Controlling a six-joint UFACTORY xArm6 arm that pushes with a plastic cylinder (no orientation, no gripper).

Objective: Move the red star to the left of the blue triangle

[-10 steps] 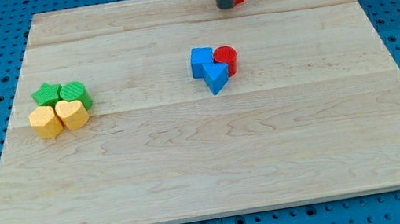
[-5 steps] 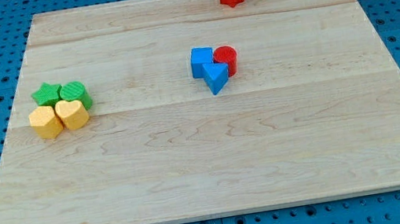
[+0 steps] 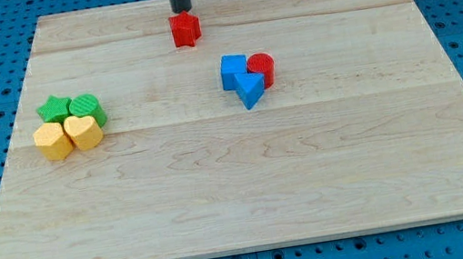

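Note:
The red star (image 3: 185,29) lies on the wooden board (image 3: 249,182) near the view's top, left of centre. My tip (image 3: 181,9) stands just above it at the view's top, touching or nearly touching its far edge. The blue triangle (image 3: 250,90) lies near the board's middle, down and to the right of the star. It touches another blue block (image 3: 234,70) and a red cylinder (image 3: 262,69).
At the view's left sits a tight cluster: a green star (image 3: 54,108), another green block (image 3: 86,107), a yellow block (image 3: 53,140) and a yellow heart (image 3: 83,131). A blue pegboard surrounds the board.
The red star has slid from the top right of centre to the left and slightly down. My tip has moved left from the star's right side to above it.

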